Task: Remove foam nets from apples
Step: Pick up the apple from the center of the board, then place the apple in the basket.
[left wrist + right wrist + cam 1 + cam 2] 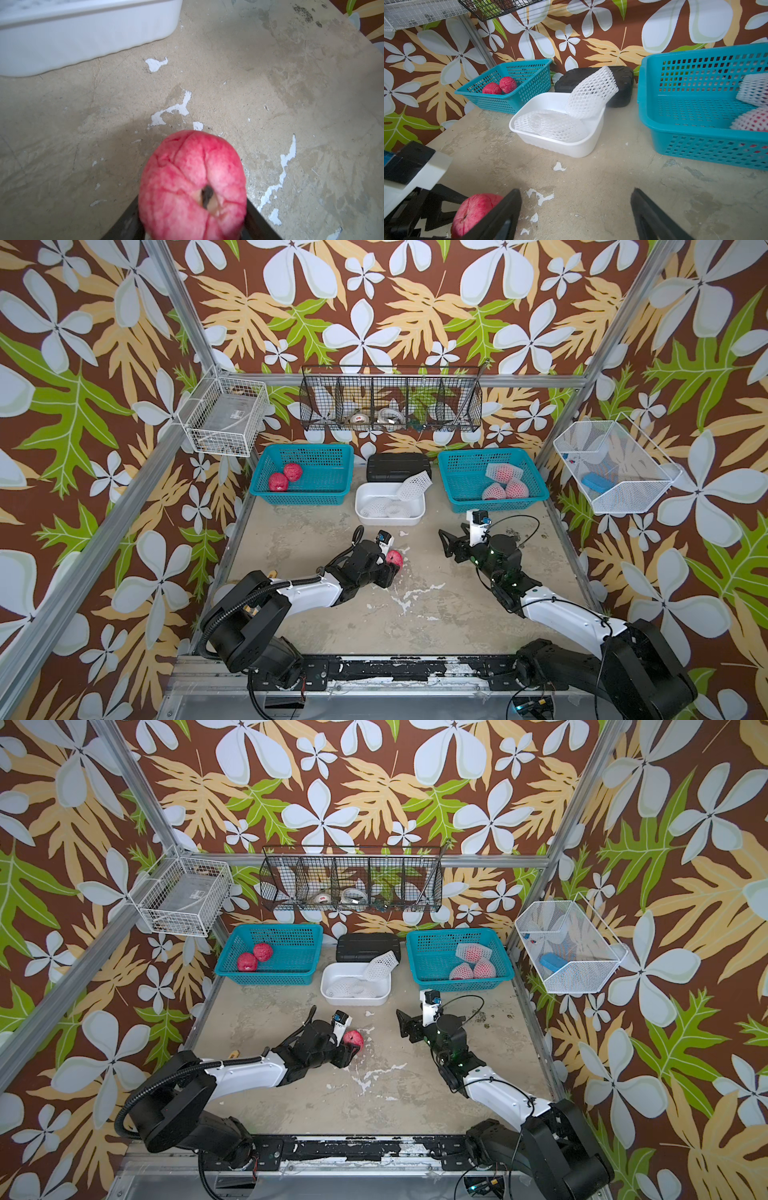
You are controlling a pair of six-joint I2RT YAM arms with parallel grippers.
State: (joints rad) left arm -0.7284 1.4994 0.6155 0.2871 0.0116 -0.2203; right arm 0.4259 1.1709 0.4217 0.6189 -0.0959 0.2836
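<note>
Three netted apples wait in right basket; one bare apple sits on worktop, pinched by left tool. Right tool gapes wide, empty. Best lift straight, squeeze gently, drop in left basket beside two unwrapped apples.

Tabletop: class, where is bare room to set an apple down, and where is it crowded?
Bare: the tabletop between left claw, holding an apple, and right claw, and in front of the bare-apple basket. Crowded: the back row: that basket, white tub, black case and netted-apple basket.
</note>
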